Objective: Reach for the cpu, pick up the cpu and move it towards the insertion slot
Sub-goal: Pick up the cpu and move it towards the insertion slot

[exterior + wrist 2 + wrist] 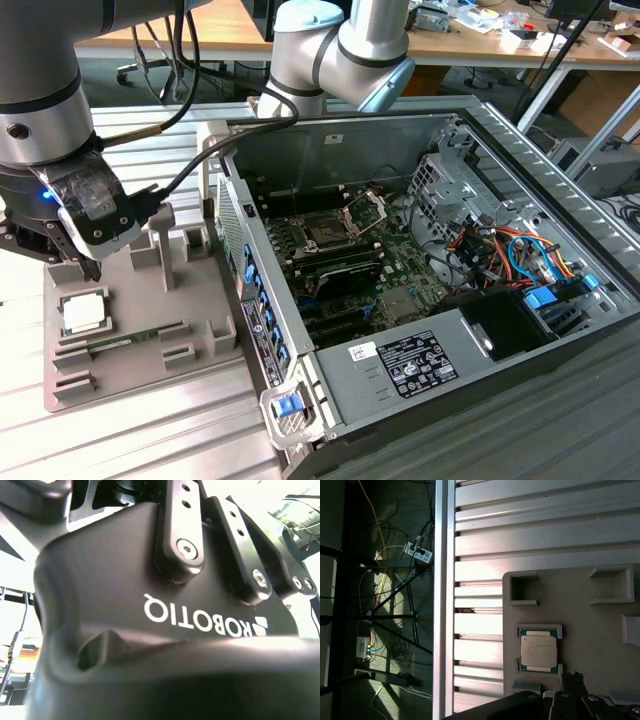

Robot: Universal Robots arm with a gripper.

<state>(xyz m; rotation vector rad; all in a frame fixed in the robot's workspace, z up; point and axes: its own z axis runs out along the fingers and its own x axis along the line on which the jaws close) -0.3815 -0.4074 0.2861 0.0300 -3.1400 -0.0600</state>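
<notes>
The cpu [84,312], a small silvery-white square, lies flat in a recess of the grey tray [200,330] at the exterior view's left. My gripper [75,265] hangs just above and slightly behind it, its dark fingers shut and holding nothing. The first wrist view shows the cpu [538,650] in its pocket on the tray [600,630], with one fingertip [574,678] close beside it. The insertion slot [325,235], with a dark centre and a raised metal frame, sits on the green board inside the open computer case. The gripper's black housing [165,605] is seen close up.
The open computer case [420,250] stands to the exterior view's right of the tray, its side wall [255,300] between the two. Raised grey blocks [165,240] and a memory stick [130,342] sit on the tray. The ribbed metal table [485,535] ends at an edge [440,600].
</notes>
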